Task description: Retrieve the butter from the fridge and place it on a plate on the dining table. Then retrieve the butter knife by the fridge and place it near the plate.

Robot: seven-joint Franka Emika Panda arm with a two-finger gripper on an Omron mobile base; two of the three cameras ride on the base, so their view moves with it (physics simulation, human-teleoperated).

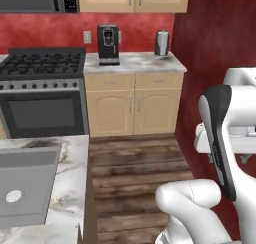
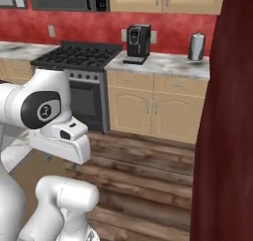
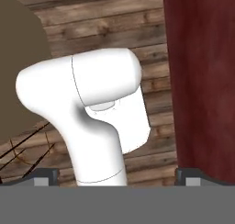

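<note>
While the arm sat folded low over the base, open wooden floor (image 1: pixel 135 163) ran ahead to the wall cabinets (image 1: pixel 132 103), free for moving. Dining table (image 1: pixel 70 163) with its marble worktop took the near left corner of the left base view, its right edge bordering the floor lane; a grey sink (image 1: pixel 25 185) with a small white drain was set into it near that corner. A dark red wall (image 2: pixel 227 136) closed off the right side, right up against the lane. On the far worktop (image 1: pixel 135 63), a black coffee machine (image 1: pixel 108 44) stood towards its left end, beside the stove (image 1: pixel 42 88), and a metal kettle (image 1: pixel 161 43) stood near its right end. Gripper (image 3: pixel 117 178) jaws were spread fully wide, fingertips (image 3: pixel 43 177) at either side of the hand view, nothing between them, touching nothing. Butter, plate, knife and fridge: couldn't tell where.
</note>
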